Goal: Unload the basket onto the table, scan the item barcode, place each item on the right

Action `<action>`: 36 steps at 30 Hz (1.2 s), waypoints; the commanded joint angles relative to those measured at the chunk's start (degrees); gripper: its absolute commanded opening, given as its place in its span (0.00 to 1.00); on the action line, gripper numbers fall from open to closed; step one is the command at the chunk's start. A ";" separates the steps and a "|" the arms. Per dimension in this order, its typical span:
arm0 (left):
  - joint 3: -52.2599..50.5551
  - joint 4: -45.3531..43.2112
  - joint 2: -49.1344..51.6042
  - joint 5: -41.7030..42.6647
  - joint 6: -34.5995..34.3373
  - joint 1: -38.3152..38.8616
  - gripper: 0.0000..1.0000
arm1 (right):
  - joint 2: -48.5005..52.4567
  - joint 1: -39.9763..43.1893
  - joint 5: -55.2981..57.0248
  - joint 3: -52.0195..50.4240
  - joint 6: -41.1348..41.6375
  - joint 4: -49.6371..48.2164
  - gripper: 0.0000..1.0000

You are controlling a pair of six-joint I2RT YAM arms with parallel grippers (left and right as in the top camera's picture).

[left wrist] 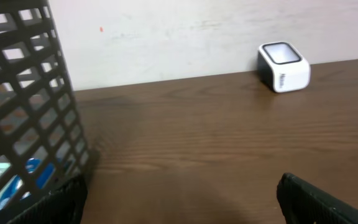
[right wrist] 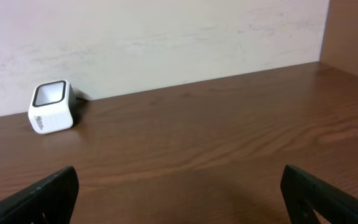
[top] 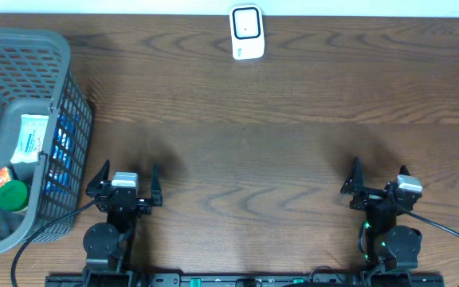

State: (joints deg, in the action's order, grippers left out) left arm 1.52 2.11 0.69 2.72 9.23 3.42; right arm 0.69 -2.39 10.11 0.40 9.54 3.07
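Items [top: 32, 137] are lying inside the basket [top: 70, 104], and I am not lifting any yet. I am holding the left tool [top: 129, 175] wide and empty just right of the basket. The right tool [top: 380, 174] is also gaping empty, far right of it. The scanner [top: 246, 32] is waiting up past the basket, so the picking and scanning are left to do.

Even, soft lighting — wrist views slightly blurred, perhaps dim.
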 commanded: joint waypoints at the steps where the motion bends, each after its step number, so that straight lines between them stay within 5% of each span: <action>1: -1.18 0.00 -0.46 9.77 -1.40 -0.20 0.98 | -0.35 0.70 0.50 -0.09 -0.85 0.17 0.99; 12: 18.95 10.58 14.03 10.51 -8.85 -0.20 0.98 | -0.35 0.70 0.48 -0.09 -0.85 0.17 0.99; 21: 62.86 49.70 51.10 15.04 -9.55 -0.20 0.98 | -0.35 0.70 0.48 -0.09 -0.85 0.17 0.99; 31: 84.43 59.56 66.01 17.84 -9.42 -0.46 0.98 | -0.35 0.70 0.50 -0.09 -0.85 0.17 0.99; 36: 99.06 67.71 70.64 9.14 -14.49 -3.13 0.98 | -0.35 0.70 0.48 -0.09 -0.85 0.17 0.99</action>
State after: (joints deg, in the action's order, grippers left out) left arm 92.25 66.74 69.38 17.98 -1.37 2.31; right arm 0.69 -2.39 10.09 0.38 9.52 3.09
